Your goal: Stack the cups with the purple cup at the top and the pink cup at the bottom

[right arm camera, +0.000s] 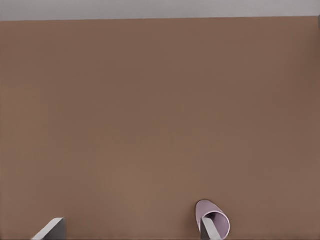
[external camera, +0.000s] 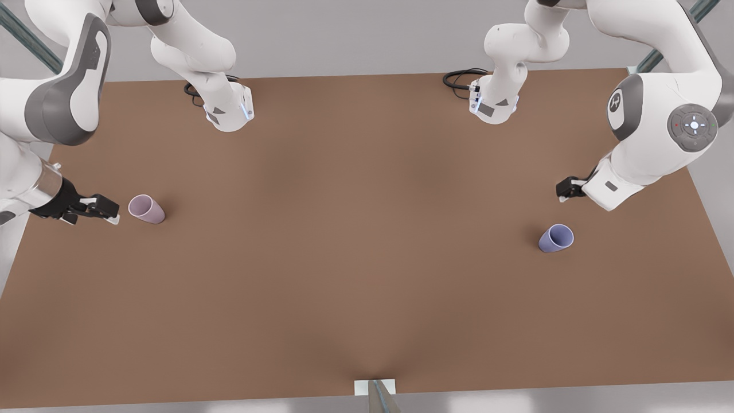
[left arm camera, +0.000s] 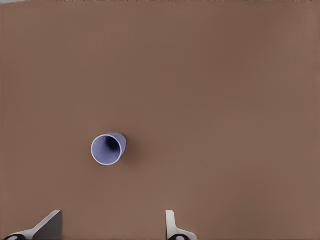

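Note:
The pink cup (external camera: pixel 146 209) stands upright on the brown table (external camera: pixel 355 241) at the front view's left. My right gripper (external camera: pixel 109 213) hovers just beside it, toward the table edge, open and holding nothing. In the right wrist view the pink cup (right arm camera: pixel 216 221) sits right by one fingertip (right arm camera: pixel 209 231) of the right gripper (right arm camera: pixel 130 232). The purple cup (external camera: pixel 555 238) stands upright at the front view's right. My left gripper (external camera: pixel 565 189) hangs a little behind it, open and empty. In the left wrist view the purple cup (left arm camera: pixel 107 149) lies ahead of the left gripper (left arm camera: pixel 110 230).
Both arm bases (external camera: pixel 229 109) (external camera: pixel 494 103) stand at the back of the table with black cables (external camera: pixel 459 77) beside them. A metal post (external camera: pixel 375 394) rises at the middle of the front edge. A wide stretch of bare table separates the two cups.

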Robot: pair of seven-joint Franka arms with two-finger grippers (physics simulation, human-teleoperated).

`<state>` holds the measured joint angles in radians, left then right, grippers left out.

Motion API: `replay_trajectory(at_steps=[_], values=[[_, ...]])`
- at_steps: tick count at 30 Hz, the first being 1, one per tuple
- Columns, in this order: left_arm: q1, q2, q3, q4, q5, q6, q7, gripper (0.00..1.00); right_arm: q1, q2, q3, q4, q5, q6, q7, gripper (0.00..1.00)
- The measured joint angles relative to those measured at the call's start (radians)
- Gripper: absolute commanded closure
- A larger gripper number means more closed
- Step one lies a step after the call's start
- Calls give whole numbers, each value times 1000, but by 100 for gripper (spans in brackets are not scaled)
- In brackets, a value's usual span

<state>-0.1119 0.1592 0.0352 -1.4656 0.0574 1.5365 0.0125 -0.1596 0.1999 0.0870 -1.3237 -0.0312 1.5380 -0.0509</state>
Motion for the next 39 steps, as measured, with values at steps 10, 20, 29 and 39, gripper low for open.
replay_trajectory(at_steps=[10,20,29,39], values=[[-1,13,1,0,0,18,8,0,56,-56,-158,-276,36,43,-39,0],[0,16,3,-3,0,21,12,0,20,-170,-382,-818,56,431,-226,0],[1,30,9,-4,-2,24,14,0,79,-87,-480,-964,46,762,-388,0],[1,40,17,-4,-4,26,15,0,66,-63,-491,-1061,43,939,-501,18]])
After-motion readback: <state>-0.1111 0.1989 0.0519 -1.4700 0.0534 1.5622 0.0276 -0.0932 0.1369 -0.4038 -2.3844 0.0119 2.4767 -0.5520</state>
